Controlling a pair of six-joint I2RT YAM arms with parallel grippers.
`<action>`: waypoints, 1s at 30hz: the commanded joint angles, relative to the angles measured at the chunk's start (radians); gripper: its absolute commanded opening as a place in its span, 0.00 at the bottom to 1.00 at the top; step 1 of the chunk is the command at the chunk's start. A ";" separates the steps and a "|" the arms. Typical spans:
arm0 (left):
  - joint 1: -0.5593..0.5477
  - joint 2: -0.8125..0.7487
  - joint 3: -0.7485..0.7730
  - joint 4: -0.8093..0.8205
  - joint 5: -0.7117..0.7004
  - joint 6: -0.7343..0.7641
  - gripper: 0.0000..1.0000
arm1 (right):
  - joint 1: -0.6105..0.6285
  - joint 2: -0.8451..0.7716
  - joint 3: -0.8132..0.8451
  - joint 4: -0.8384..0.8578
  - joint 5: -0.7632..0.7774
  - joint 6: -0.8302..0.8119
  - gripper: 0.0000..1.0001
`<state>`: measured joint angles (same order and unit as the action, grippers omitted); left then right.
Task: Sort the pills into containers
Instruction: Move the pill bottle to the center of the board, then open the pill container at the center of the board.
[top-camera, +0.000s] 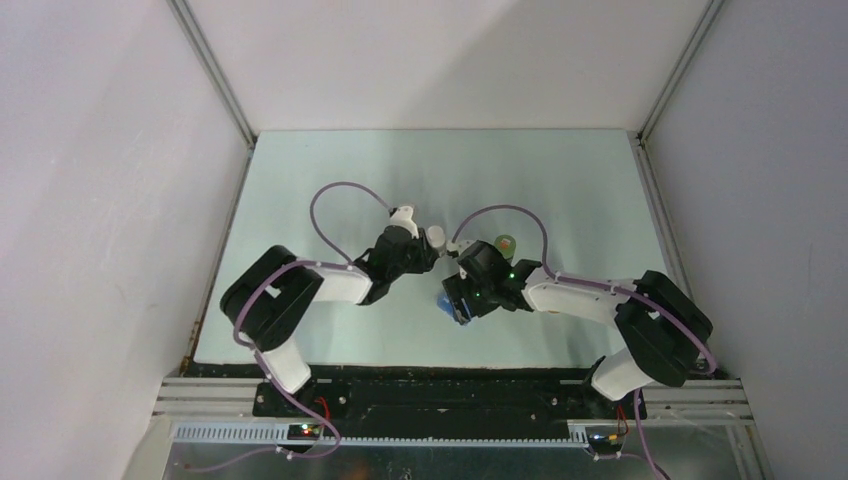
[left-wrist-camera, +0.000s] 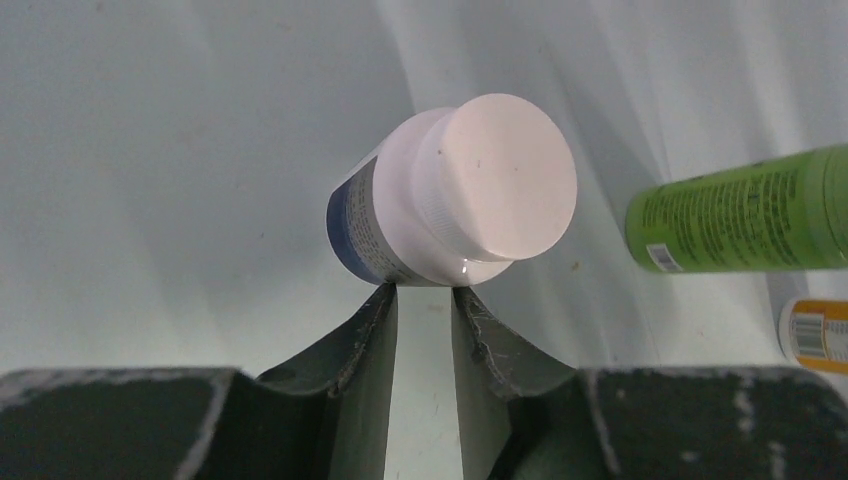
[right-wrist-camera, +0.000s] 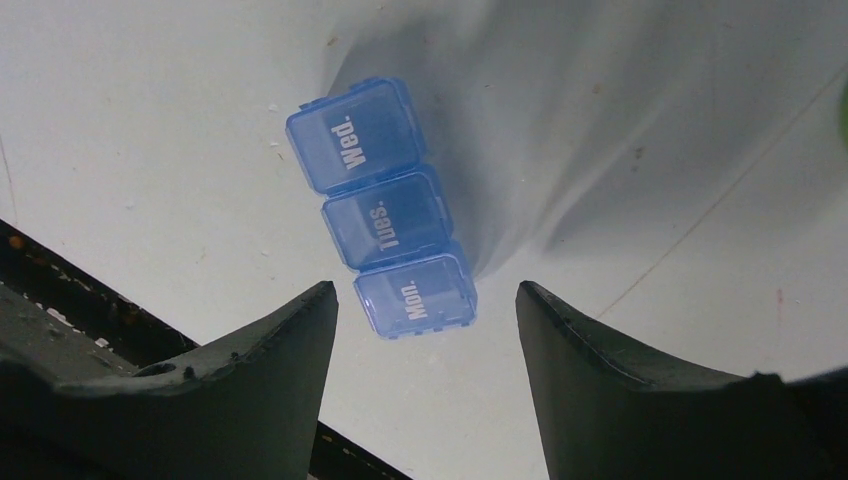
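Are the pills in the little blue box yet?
Not yet. Done: nothing I can see; the blue pill box has its Mon., Tues. and Wed. lids shut, and no pills show. In hand: the right claw hangs open by the Mon. end, and the left claw has its tips at a white-capped bottle. Left: probably opening bottle and lids, then sorting every pill.

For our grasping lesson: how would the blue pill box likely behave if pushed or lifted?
The blue pill box looks like stiff, thin plastic, so probably light. Lying flat with square corners, it should slide rather than roll. Its glossy surface may prove slippery.
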<state>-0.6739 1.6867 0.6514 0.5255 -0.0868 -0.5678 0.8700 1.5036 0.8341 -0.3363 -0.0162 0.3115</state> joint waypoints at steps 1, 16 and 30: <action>0.037 0.076 0.103 0.041 0.000 0.029 0.31 | 0.013 0.024 0.000 0.021 -0.006 -0.044 0.71; 0.090 -0.161 -0.094 -0.073 -0.003 -0.041 0.40 | 0.106 0.063 0.015 0.001 0.110 -0.158 0.68; 0.118 -0.448 -0.143 -0.350 -0.227 -0.139 0.47 | 0.170 0.203 0.221 -0.148 0.226 0.229 0.53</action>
<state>-0.5743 1.2808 0.4973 0.2382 -0.2310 -0.6609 1.0019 1.6573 0.9550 -0.4080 0.1387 0.3286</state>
